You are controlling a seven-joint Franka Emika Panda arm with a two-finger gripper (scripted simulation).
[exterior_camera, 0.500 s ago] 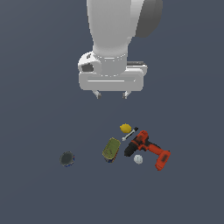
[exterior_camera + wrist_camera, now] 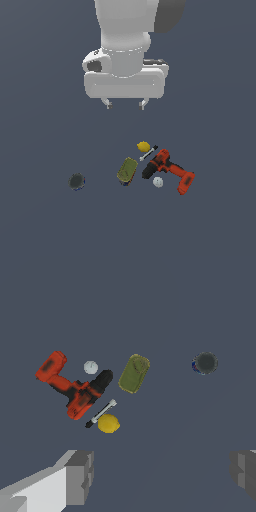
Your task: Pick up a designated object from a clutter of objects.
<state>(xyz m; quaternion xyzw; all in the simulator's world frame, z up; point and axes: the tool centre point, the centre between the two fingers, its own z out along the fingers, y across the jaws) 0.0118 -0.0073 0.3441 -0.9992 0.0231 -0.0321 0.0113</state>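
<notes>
Jaws of the gripper hang wide open, empty, above the tabletop. Both views show the lemon touching the marker beside the drill.

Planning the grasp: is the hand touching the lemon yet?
Apart. The exterior view shows the open hand hanging well above the lemon, bare floor between them.

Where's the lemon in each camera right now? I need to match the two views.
Exterior view: the lemon lies at the far edge of the clutter, below the gripper.
Wrist view: the lemon lies nearest the fingers.
Shared landmark: the thin marker lies right beside it.
</notes>
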